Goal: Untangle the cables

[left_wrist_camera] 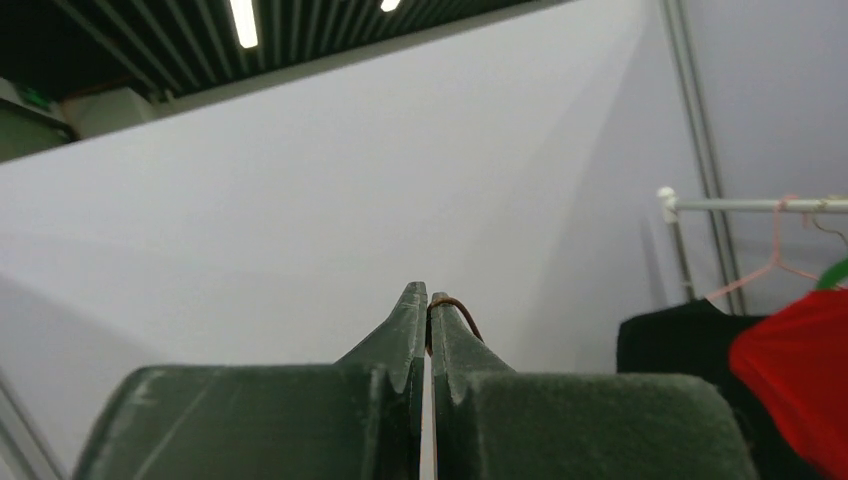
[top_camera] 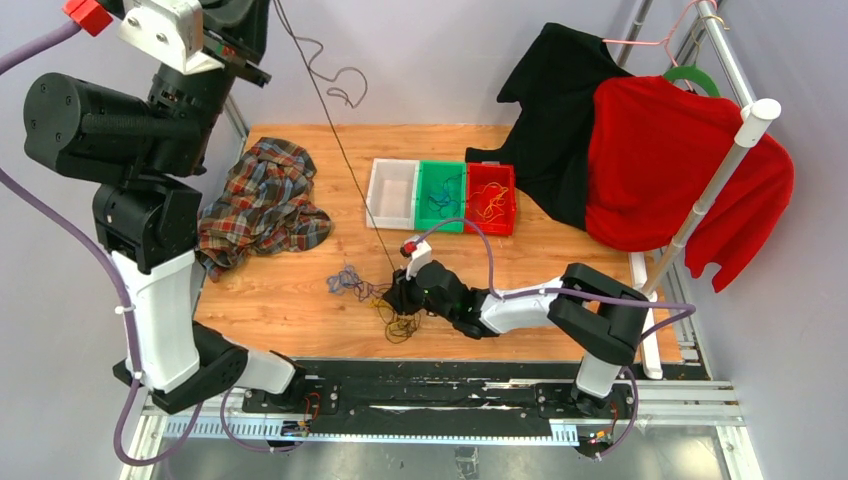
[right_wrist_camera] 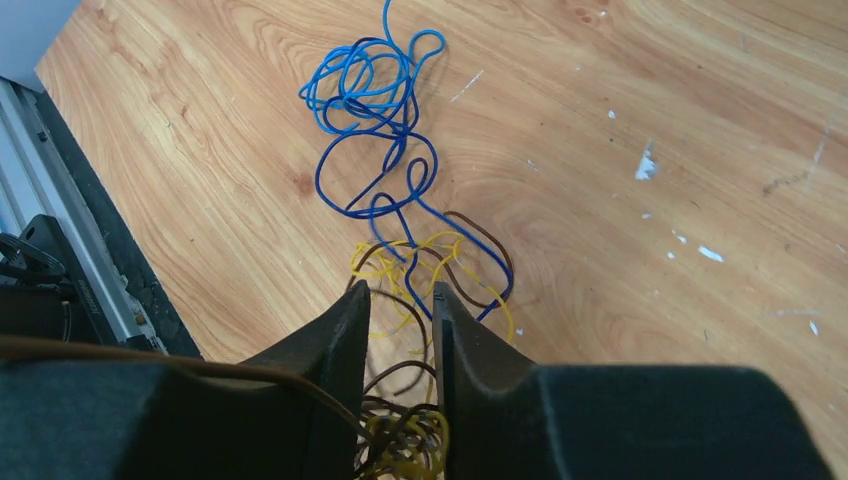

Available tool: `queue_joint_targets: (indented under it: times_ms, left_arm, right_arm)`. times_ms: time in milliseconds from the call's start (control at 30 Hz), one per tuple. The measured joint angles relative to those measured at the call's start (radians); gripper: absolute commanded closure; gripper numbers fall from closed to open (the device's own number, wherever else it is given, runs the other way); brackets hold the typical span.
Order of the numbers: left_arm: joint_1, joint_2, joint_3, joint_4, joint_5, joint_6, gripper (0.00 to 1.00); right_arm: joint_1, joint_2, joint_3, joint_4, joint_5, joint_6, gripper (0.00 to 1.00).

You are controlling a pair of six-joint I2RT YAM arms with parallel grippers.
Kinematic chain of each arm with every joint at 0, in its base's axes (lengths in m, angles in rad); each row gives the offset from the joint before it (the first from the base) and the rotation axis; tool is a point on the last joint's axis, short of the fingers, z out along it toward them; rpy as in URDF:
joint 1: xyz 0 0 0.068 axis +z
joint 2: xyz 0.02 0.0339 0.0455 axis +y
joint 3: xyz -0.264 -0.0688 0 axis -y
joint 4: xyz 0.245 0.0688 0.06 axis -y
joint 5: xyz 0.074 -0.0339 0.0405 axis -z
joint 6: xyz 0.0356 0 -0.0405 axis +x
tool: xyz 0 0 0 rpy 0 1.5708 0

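The cables lie as a tangle on the wooden table: blue loops (right_wrist_camera: pixel 370 90) (top_camera: pixel 347 281) at the far side, yellow and brown strands (right_wrist_camera: pixel 430 270) nearer, and a dark clump (top_camera: pixel 402 325) by the front edge. My right gripper (right_wrist_camera: pixel 398 295) (top_camera: pixel 400 295) is low over the tangle, its jaws narrowed on a bunch of yellow and brown cables. The left arm is raised high at the upper left. My left gripper (left_wrist_camera: pixel 427 300) is shut on one thin brown cable (left_wrist_camera: pixel 462 310). That strand (top_camera: pixel 340 140) runs taut down to the tangle, and its curly free end (top_camera: pixel 340 85) hangs by the wall.
A plaid shirt (top_camera: pixel 262 205) lies crumpled at the left. White (top_camera: pixel 392 193), green (top_camera: pixel 441 195) and red (top_camera: pixel 490 198) bins stand at the back, the last two holding cables. A black garment (top_camera: pixel 560 110) and red sweater (top_camera: pixel 670 170) hang on a rack at right.
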Motion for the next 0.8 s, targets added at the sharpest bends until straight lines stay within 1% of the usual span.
queue_joint_targets:
  times_ms: [200,300,367,433,533,567,700,733,767,800]
  left_arm:
    - [0.0,0.041,0.02,0.182,-0.082,0.085,1.0]
    - [0.0,0.058,0.037,0.246,-0.113,0.124,1.0]
    - [0.0,0.049,0.017,0.271,-0.125,0.139,1.0]
    - [0.0,0.0,-0.063,0.269,-0.127,0.144,1.0]
    - [-0.001,-0.182,-0.372,0.242,-0.13,0.147,1.0]
    - [-0.001,-0.234,-0.467,0.215,-0.131,0.152,1.0]
    - [-0.001,-0.455,-0.86,0.109,-0.17,0.194,0.99]
    - [-0.001,-0.488,-0.933,0.078,-0.181,0.201,0.95]
    - [-0.001,-0.515,-0.999,0.048,-0.192,0.208,0.83]
    - [-0.001,-0.536,-1.062,0.016,-0.2,0.212,0.66]
  right_arm:
    - [0.017,-0.04,-0.058,0.012,0.046,0.023,0.66]
    - [0.017,-0.066,-0.077,0.025,0.061,0.026,0.69]
    - [0.017,-0.105,-0.098,0.015,0.077,0.026,0.74]
    - [0.017,-0.161,-0.119,-0.016,0.098,0.018,0.85]
    - [0.017,-0.286,-0.125,-0.088,0.121,-0.019,0.98]
    - [0.017,-0.296,-0.125,-0.091,0.122,-0.024,0.99]
    - [0.012,-0.405,-0.095,-0.188,0.128,-0.085,0.99]
    - [0.008,-0.425,-0.087,-0.211,0.126,-0.098,0.99]
    - [0.006,-0.444,-0.082,-0.234,0.122,-0.113,0.99]
    - [0.005,-0.459,-0.079,-0.249,0.119,-0.124,0.99]
